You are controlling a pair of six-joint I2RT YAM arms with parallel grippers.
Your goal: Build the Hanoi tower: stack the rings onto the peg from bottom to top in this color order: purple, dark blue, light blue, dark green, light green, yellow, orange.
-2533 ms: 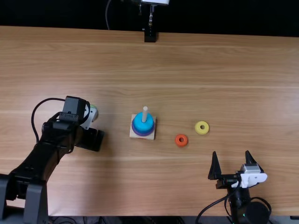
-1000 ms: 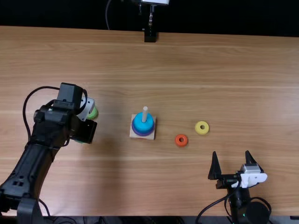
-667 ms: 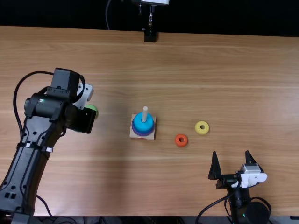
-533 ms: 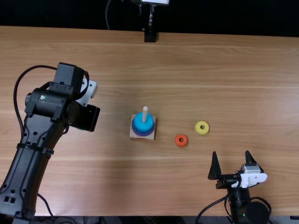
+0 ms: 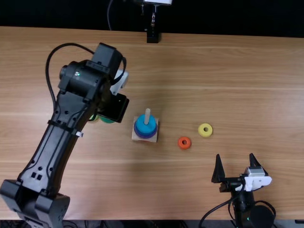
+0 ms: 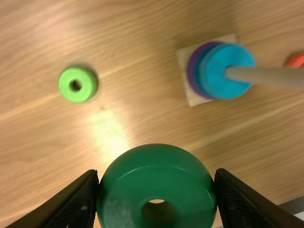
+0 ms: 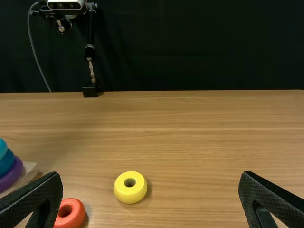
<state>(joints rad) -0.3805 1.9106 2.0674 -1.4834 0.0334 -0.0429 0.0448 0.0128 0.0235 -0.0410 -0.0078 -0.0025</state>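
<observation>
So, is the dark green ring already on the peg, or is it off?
Off. The dark green ring is between the left gripper's fingers, beside the peg.

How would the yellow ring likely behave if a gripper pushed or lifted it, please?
The yellow ring looks thick and evenly shaped, so it probably stays stiff when squeezed. Lying flat on the table, it would likely slide rather than roll if nudged. Its smooth, rounded side might slip if pinched off-centre.
</observation>
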